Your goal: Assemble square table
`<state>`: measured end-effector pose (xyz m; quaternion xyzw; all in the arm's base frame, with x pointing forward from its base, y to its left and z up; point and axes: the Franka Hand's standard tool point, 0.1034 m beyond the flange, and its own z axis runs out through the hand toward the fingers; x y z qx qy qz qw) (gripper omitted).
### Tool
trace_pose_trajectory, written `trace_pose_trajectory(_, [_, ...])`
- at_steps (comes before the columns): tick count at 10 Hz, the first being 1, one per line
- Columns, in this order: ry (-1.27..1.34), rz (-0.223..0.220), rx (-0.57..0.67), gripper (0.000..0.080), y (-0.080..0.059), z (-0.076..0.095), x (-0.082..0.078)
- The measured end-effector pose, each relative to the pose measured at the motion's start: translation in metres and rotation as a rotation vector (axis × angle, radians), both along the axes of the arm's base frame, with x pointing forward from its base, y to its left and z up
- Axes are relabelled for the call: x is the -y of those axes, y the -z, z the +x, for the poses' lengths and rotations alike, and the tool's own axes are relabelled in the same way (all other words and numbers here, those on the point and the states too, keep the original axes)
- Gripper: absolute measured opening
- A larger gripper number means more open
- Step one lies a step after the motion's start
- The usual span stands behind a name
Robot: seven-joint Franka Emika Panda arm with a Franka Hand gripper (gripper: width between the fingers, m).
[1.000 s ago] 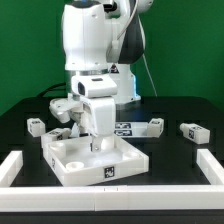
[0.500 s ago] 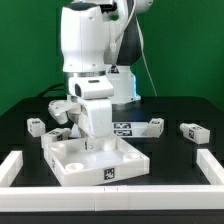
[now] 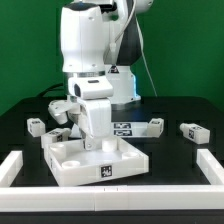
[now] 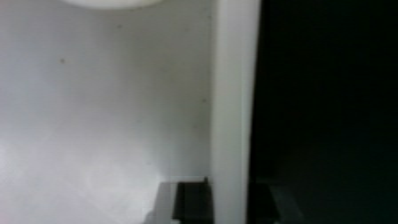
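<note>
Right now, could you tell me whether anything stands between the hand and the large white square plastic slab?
Nothing visible does: the hand is shut on the large white square plastic slab, on its back rim in the exterior view.

Black matte surface [image 3: 175,160] under everything in the exterior view. On it, at the exterior view's left near corner, a low white left rail [image 3: 10,168]; at the exterior view's right, well apart from that one, a matching right rail [image 3: 212,166]. Further back, near the middle, the marker board [image 3: 124,128], lying flat, partly hidden, with black-and-white tags printed on top. Behind the surface, a plain green backdrop [image 3: 25,50].
</note>
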<state>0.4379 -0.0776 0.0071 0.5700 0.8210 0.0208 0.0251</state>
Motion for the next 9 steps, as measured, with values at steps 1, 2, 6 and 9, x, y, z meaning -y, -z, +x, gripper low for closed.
trace_pose_trajectory(1, [0.002,0.0,0.0,0.0059,0.0,0.0,0.0])
trace_pose_trajectory(2, [0.078,0.009,0.001,0.0059,0.0,0.002,-0.009])
trace_pose_trajectory(6, [0.228,0.031,0.012,0.0059,-0.001,0.041,-0.102])
trace_pose_trajectory(9, [0.335,0.023,-0.023,0.006,0.0,0.057,-0.149])
